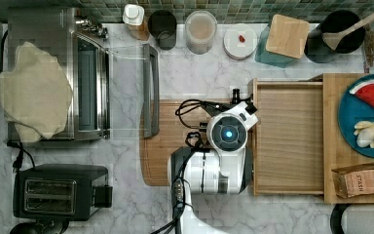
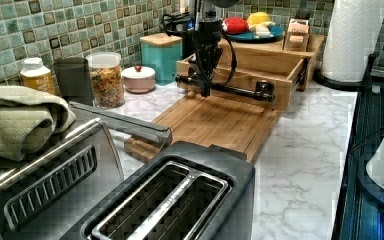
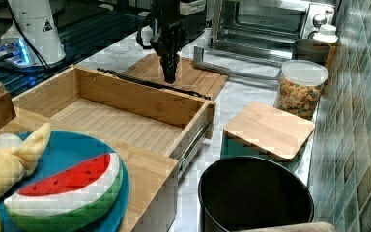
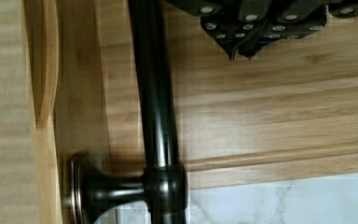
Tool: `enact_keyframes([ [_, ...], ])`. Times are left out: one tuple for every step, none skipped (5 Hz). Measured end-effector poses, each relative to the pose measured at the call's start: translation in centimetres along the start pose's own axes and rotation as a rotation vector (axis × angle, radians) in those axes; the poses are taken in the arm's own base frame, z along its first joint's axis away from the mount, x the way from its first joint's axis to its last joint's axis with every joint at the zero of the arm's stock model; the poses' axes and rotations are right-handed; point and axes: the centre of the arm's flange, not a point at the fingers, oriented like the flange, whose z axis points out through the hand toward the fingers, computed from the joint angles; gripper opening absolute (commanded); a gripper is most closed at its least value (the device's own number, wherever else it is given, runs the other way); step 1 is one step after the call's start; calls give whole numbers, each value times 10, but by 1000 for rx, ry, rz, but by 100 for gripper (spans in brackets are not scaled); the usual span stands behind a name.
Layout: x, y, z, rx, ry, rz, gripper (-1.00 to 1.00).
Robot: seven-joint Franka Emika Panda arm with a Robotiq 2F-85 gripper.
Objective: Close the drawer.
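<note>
The drawer (image 1: 287,136) stands pulled well out of the bamboo box-stand (image 1: 336,161), its light-wood bottom (image 3: 111,121) bare. A black bar handle (image 2: 235,90) (image 3: 145,83) (image 4: 156,93) runs along its front wall. My gripper (image 2: 205,92) (image 3: 169,77) (image 4: 240,52) points straight down just outside that handle, over the cutting board (image 1: 170,141). Its fingers are shut with nothing between them. In the wrist view a small gap separates the fingertips from the bar.
A toaster oven with its door (image 1: 149,90) folded down lies at the top view's left, a toaster (image 1: 53,195) below it. Jars and a teal canister (image 1: 287,36) line the tiled wall. A blue plate (image 1: 350,126) of toy food sits on the stand.
</note>
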Motion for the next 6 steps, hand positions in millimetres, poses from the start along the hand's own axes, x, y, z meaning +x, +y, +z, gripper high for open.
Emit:
enact_keyframes([
  [-7, 18, 13, -3, -19, -20, -100],
  [-15, 38, 16, -6, -32, 8, -100],
  [-15, 40, 15, -10, -37, 9, -100],
  [-15, 43, 15, -19, -34, -11, -100],
  [-11, 56, 19, -14, -38, -227, -100],
  [-4, 86, 23, 7, -59, -338, -100],
])
